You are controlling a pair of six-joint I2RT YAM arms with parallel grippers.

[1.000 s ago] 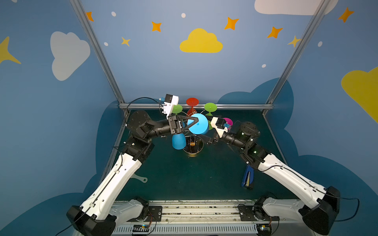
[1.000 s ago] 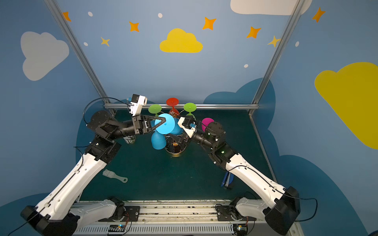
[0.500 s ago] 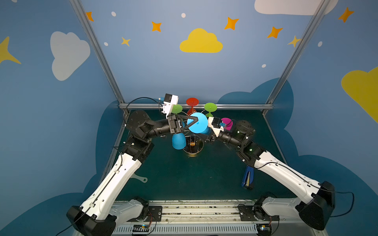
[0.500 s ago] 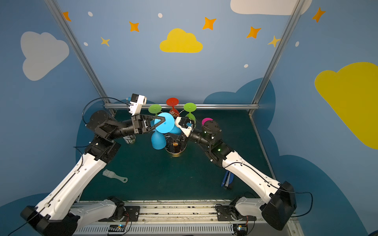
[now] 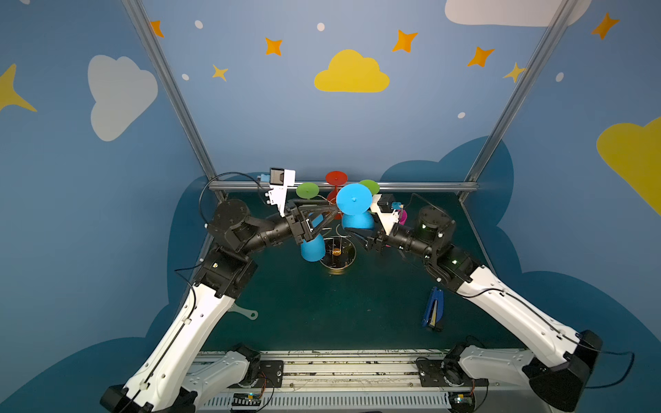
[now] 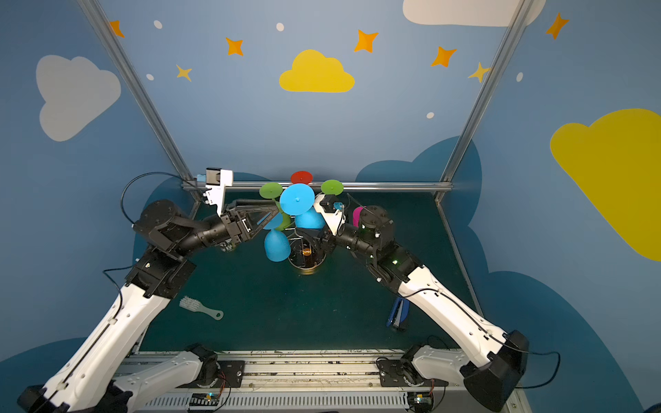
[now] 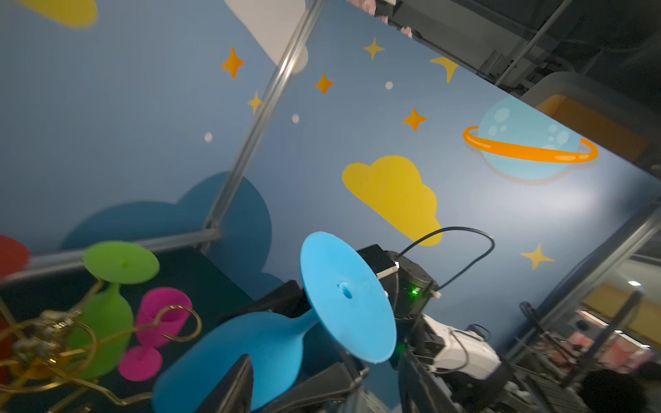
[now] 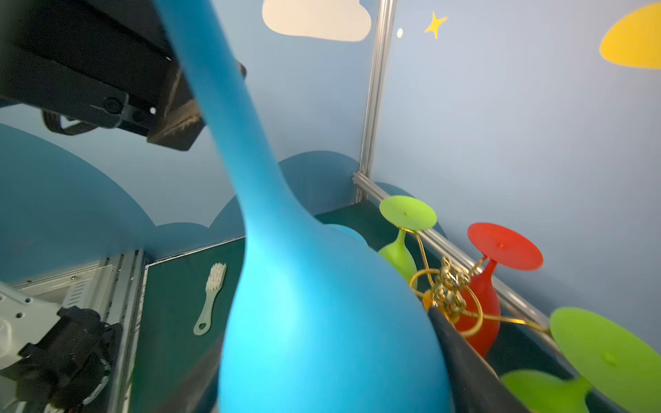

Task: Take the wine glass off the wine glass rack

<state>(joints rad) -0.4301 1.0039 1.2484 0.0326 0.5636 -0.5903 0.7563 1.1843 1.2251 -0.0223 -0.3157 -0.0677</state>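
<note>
Wine glass [image 5: 354, 202] now in R gripper [image 5: 357, 230]; L gripper [image 5: 334, 211] jaws newly apart.

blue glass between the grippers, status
Left gripper at stem, grip unclear. Right gripper clamped on blue wine glass bowl. Glass off wine glass rack. Nothing blocking.

Right pincer [image 8: 325, 364], seemingly half behind wine glass [image 8: 304, 286]

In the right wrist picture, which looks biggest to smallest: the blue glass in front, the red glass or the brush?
1. blue glass, huge mainly because it is nearest the camera.
2. red glass.
3. brush, thin and farther off, so true sizes stay unsure.
</note>
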